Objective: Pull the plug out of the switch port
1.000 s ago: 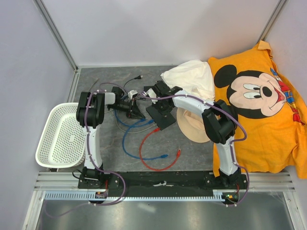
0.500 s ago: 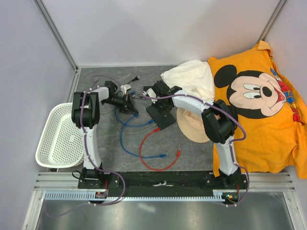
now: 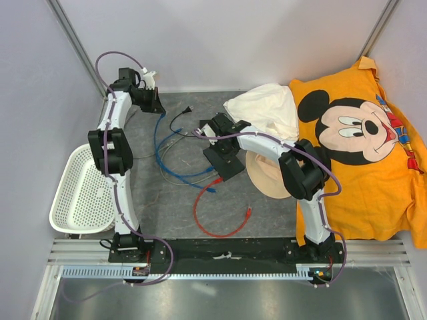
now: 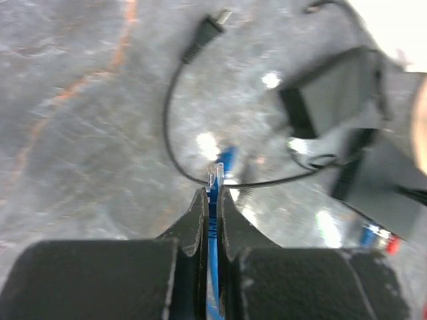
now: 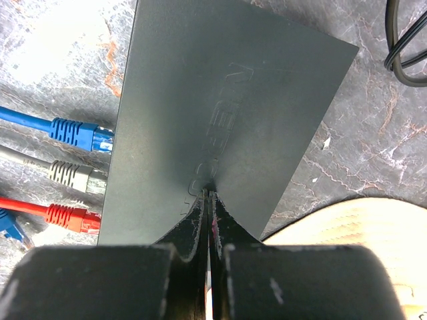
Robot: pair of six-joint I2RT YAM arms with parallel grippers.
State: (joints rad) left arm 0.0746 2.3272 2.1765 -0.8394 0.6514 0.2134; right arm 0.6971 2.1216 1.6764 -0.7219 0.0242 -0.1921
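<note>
Blue cable (image 3: 157,133): plug (image 4: 215,175) is out, pinched in my left tool (image 4: 211,197), well clear of the switch (image 5: 220,100); right tool (image 5: 209,195) closed, tip on the switch, mid tabletop (image 3: 147,193). Three other plugs (image 5: 77,177) sit in its ports (image 5: 112,160).

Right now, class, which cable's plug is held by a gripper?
The blue cable with its clear-tipped plug pinched in the left gripper, away from the black box. The other blue plug, grey plug and red plug sit at its edge.

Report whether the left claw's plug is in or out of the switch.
Out: the left claw holds the blue cable, plug bare, away from the switch.
</note>
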